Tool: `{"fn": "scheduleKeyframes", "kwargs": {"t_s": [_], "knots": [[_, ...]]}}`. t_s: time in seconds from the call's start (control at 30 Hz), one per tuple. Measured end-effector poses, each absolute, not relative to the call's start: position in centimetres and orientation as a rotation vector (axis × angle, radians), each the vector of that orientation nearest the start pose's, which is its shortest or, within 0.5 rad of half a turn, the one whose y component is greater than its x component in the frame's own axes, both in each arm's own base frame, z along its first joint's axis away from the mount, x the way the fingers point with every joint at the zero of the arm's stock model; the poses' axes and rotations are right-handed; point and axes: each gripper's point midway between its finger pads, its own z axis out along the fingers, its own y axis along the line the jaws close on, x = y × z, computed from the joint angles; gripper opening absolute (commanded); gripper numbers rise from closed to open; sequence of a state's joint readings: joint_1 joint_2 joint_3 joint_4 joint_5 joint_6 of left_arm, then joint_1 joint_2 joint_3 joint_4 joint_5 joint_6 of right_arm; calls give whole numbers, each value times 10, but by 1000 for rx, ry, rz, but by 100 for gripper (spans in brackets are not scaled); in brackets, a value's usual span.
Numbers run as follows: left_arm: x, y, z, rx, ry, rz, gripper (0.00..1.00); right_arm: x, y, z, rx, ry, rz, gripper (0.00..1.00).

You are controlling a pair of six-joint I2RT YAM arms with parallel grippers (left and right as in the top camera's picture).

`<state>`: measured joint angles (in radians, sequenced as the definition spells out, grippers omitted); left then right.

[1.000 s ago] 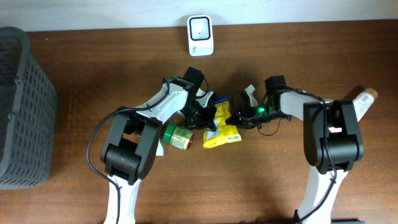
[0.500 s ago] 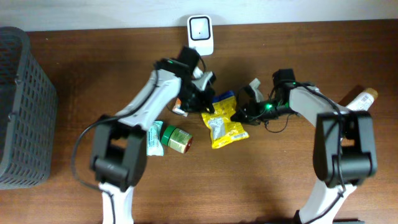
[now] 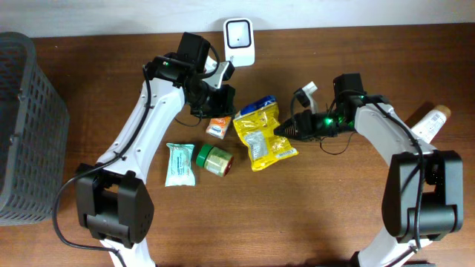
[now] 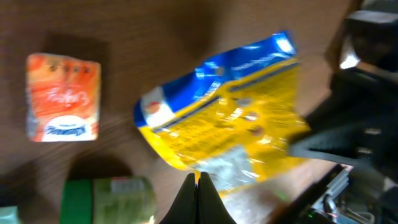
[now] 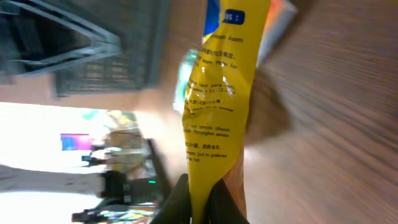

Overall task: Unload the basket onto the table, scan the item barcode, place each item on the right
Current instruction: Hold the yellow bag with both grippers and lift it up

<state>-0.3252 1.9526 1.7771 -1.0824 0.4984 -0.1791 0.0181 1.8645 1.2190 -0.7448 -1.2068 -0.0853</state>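
Just then, held the yellow snack bag [image 3: 261, 137] by its right edge in the right hand [image 3: 283, 130], closed firmly on the foil. Showed the same in the right wrist view, with the bag's edge pinched between the two tips. Was placed near the middle of the brown counter [image 3: 334, 215], blue band at the upper end, a little below and to the right of the white scanner [image 3: 239, 41] at the back edge. Could not tell whether it rested on the wood or hung just over it.

Had the left hand [image 3: 223, 99] fully closed as well, with nothing in it, just left of the bag's upper corner and apart from it. Showed the fingertips [image 4: 188, 202] pressed together in the left wrist view.

Lay left of the bag: a small orange packet [image 3: 217, 127], lower a green can [image 3: 214, 159], and beside that a teal packet [image 3: 180, 164]. Stood at the far left a dark grey basket [image 3: 30, 126]; lay at the far right a white bottle [image 3: 430, 120]
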Motion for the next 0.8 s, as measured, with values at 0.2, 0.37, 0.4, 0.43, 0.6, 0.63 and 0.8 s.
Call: {"fn": "scheduleKeyframes", "kwargs": {"t_s": [0.2,0.37,0.4,0.43,0.6,0.63,0.8], "knots": [[400,-198,157,259,2844,-755,0,360,144,133,-165,2419,1650,4],[399,-199,156,264,2847,-746,0,368,137,117,-139,2481,1541,4],[399,-201,154,272,2847,-747,0,370,137,115,-139,2478,1541,4],[397,-204,151,279,2854,-748,0,371,137,113,-136,2479,1542,4],[394,-214,113,266,2901,-788,0,373,139,113,-118,2469,1574,4],[394,-216,103,260,2910,-811,0,373,139,114,-119,2461,1583,4],[392,-221,77,208,2932,-869,4,374,142,122,-133,2416,1629,4]]}}
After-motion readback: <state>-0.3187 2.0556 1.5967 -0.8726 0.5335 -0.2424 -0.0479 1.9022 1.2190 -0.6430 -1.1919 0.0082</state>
